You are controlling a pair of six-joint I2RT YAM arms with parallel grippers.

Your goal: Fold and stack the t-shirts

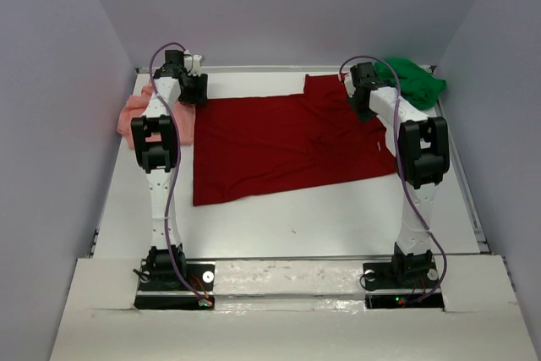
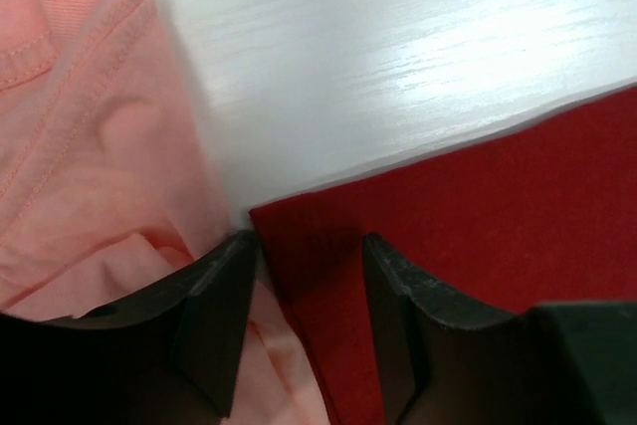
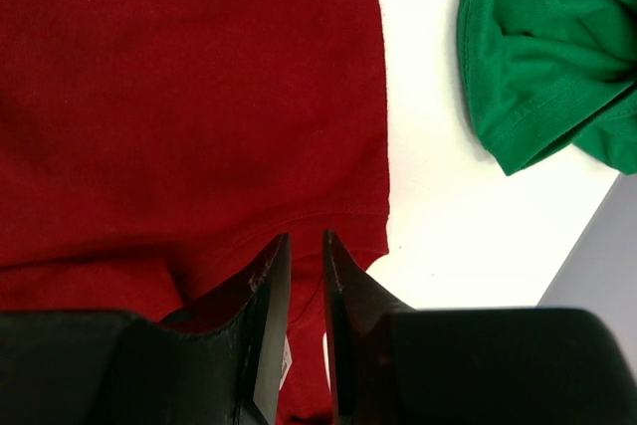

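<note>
Nothing is folded yet: red shirt (image 1: 279,145) spread mid-frame, pink shirt (image 1: 131,116) upper left, green shirt (image 1: 418,82) upper right. The left pincer (image 2: 309,246) stands apart astride the red corner; right pincer (image 3: 304,241) hovers over the red shirt.

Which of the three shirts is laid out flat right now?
The dark red shirt, spread across the middle of the table. The pink shirt at far left and the green shirt at far right are bunched up.
</note>
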